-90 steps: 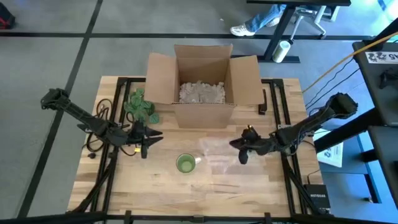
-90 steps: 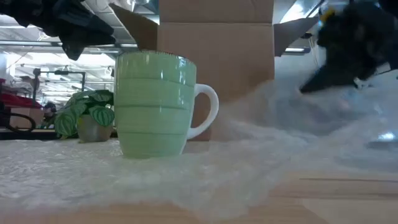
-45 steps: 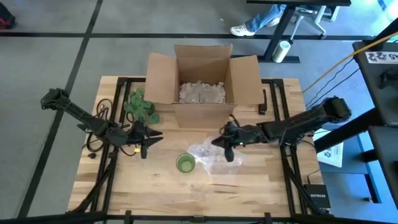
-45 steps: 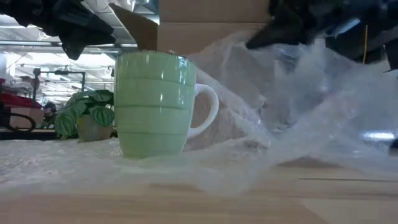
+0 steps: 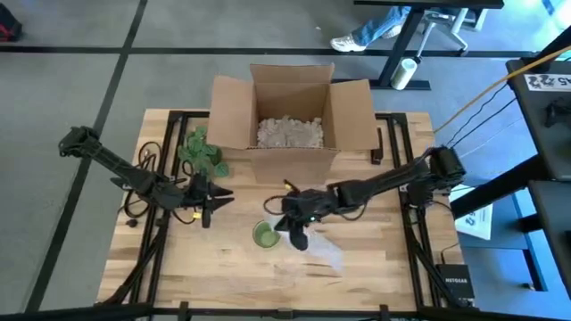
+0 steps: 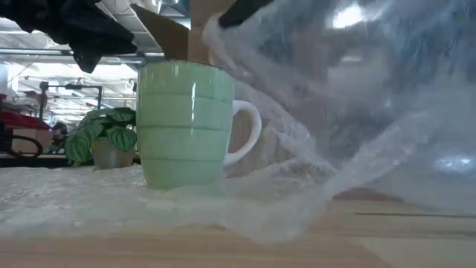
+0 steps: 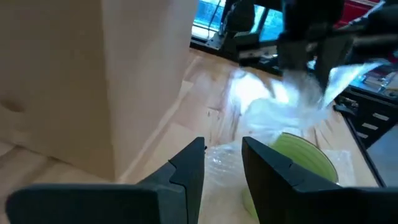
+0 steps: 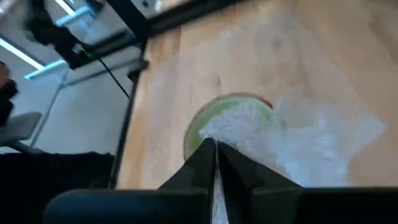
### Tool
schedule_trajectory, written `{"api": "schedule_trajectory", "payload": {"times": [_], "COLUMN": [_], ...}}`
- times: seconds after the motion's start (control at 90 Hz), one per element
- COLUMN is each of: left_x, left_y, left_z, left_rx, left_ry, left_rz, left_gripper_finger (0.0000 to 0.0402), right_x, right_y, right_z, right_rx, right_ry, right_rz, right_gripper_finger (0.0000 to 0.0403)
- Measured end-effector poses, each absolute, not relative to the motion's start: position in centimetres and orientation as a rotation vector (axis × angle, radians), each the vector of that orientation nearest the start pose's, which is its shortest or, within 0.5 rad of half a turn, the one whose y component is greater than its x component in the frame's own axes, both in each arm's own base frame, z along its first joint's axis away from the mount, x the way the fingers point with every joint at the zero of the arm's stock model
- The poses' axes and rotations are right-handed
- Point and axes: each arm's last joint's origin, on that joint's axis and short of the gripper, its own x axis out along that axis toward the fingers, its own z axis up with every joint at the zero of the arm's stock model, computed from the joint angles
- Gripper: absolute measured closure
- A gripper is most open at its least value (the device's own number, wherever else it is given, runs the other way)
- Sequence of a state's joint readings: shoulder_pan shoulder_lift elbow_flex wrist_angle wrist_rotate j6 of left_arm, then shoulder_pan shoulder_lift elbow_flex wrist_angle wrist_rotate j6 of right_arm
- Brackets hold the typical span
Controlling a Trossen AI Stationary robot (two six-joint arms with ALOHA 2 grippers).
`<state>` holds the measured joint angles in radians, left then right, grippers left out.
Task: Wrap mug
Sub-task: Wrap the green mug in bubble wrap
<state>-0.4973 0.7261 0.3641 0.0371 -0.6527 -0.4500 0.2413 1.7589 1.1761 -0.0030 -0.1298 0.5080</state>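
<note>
While clamped on bubble wrap point(image 5: 321, 248), right end effector point(image 5: 293, 234) beside mug point(image 5: 264, 234); legible "NETGEAR" label on black box.

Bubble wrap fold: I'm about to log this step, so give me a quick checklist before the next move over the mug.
1. Right gripper pinches the bubble wrap: ok.
2. Wrap edge lifted above the green mug: ok.
3. Mug upright on the table: ok.
4. Mug fully covered: not ok, its side is bare in the low view.
5. Left gripper clear of the mug, open: ok.
6. Cardboard box clear of the wrap: ok.
</note>
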Motion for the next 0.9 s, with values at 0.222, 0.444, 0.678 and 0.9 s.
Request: {"api": "schedule_trajectory", "payload": {"times": [0.222, 0.444, 0.678, 0.9], "left_x": [14.8, 14.8, 14.6, 14.4], "left_y": [-6.1, -6.2, -6.2, -6.6], "left_z": [21.9, 21.8, 21.2, 21.1], "left_rx": [-0.292, -0.361, -0.402, -0.415], "left_ry": [0.234, 0.248, 0.306, 0.336], "left_rz": [0.204, 0.176, 0.178, 0.127], "left_gripper_finger": [0.0312, 0.0312, 0.0312, 0.0312], "right_x": [40.0, 41.7, 43.8, 45.8], "right_y": [10.4, 10.9, 10.7, 9.9], "right_z": [22.4, 23.4, 24.4, 24.0], "right_rx": [0.485, 0.457, 0.413, 0.402], "right_ry": [0.721, 0.87, 0.968, 1.052], "right_rz": [0.248, 0.215, 0.188, 0.158], "right_gripper_finger": [0.0402, 0.0402, 0.0402, 0.0402]}}
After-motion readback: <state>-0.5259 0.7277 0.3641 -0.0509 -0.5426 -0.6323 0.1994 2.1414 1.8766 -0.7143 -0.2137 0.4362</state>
